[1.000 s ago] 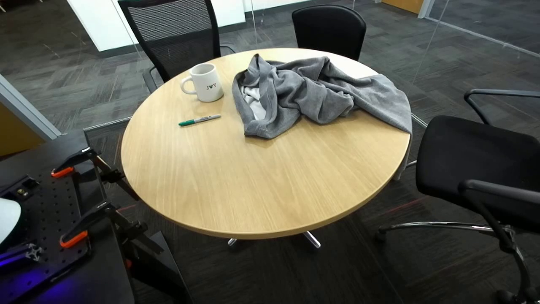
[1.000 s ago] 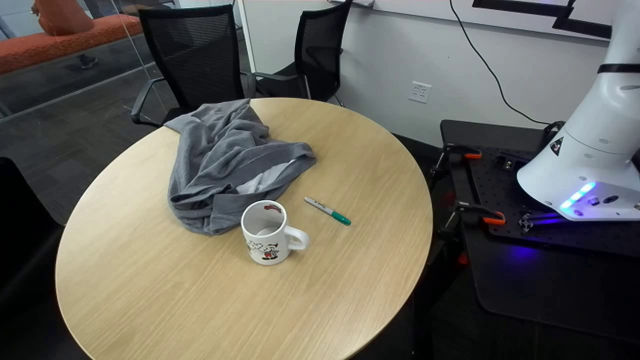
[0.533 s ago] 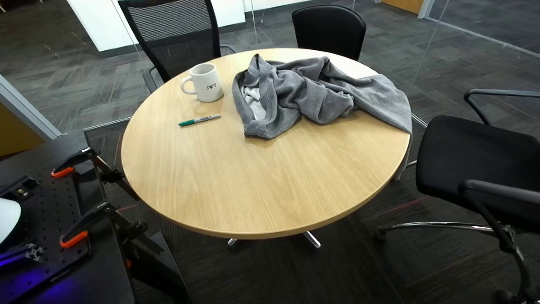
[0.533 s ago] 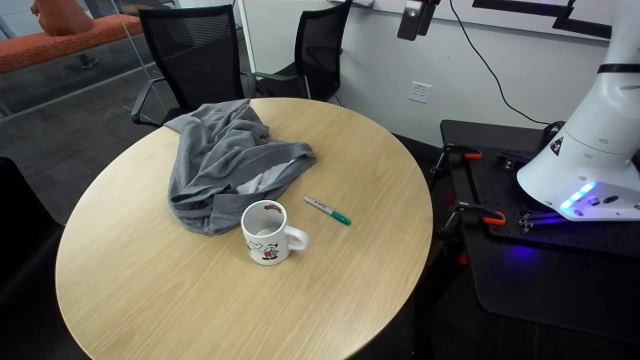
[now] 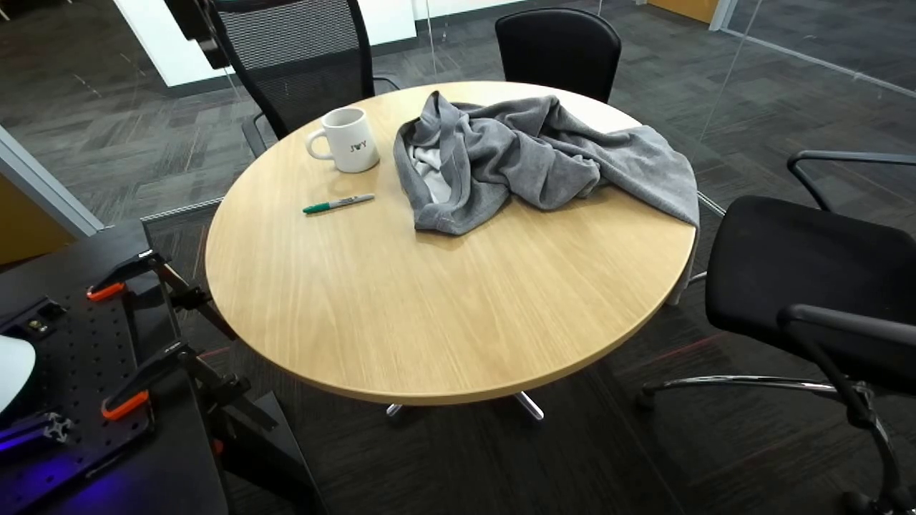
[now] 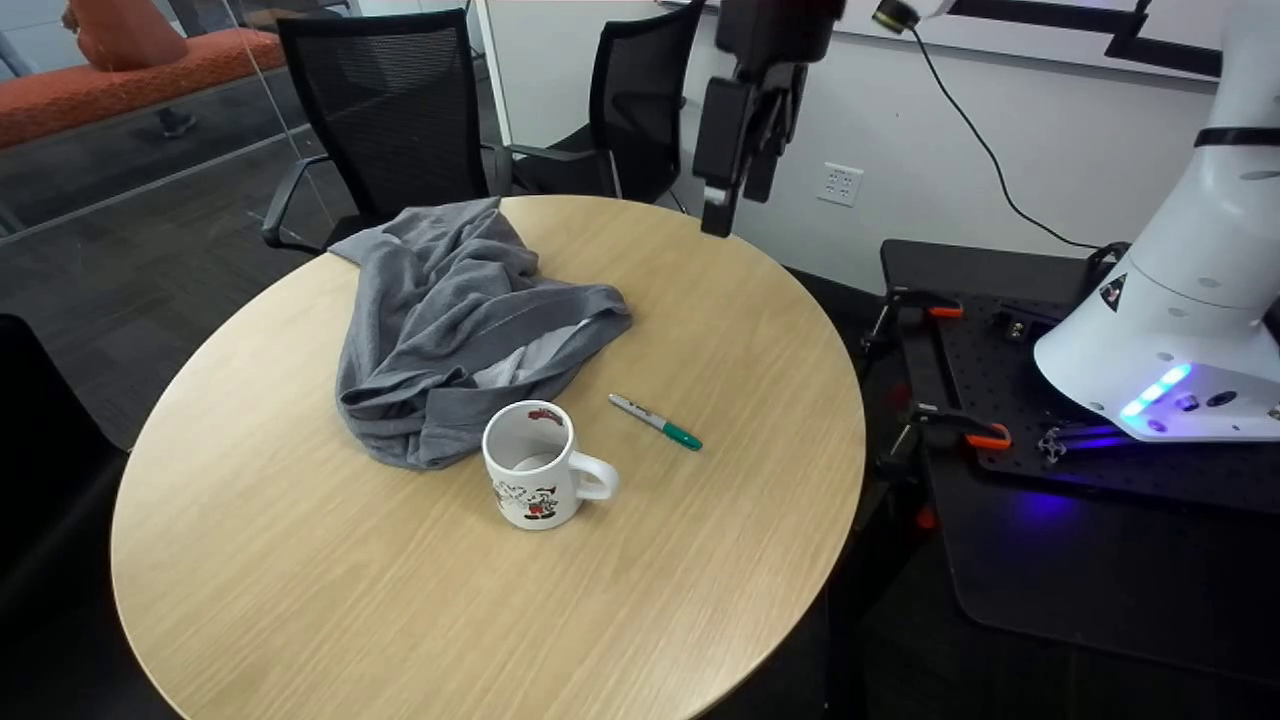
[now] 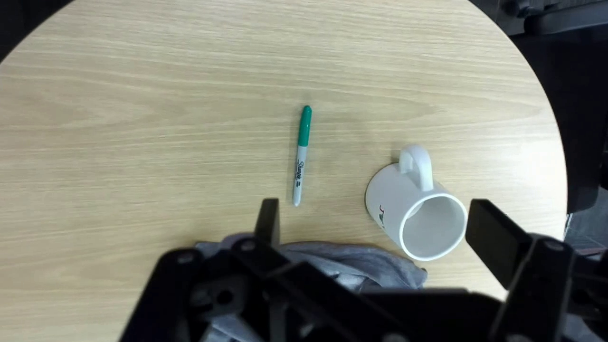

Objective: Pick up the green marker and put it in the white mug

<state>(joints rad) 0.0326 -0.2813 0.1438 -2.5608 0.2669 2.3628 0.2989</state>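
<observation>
The green marker, with a green cap and grey body, lies flat on the round wooden table in both exterior views [image 5: 338, 204] [image 6: 655, 421] and in the wrist view [image 7: 301, 156]. The white mug stands upright beside it, with printed pictures and a handle, in both exterior views [image 5: 348, 141] [image 6: 528, 500] and in the wrist view [image 7: 392, 199]. My gripper is high above the table in an exterior view [image 6: 738, 205]. In the wrist view its fingers are wide apart and empty [image 7: 375, 203], with the marker ahead of the left finger. Only part of it shows at another exterior view's top left.
A crumpled grey cloth [image 5: 515, 154] lies on the round table [image 5: 429, 307] close to the mug and marker; it also shows in the wrist view [image 7: 342, 266]. Black chairs [image 5: 558, 54] stand around the table. A black stand [image 6: 1080, 570] with orange-tipped clamps [image 6: 985, 437] holds the robot base.
My gripper has come into both exterior views from above. It has moved down and toward the table. The marker, mug and cloth have not moved.
</observation>
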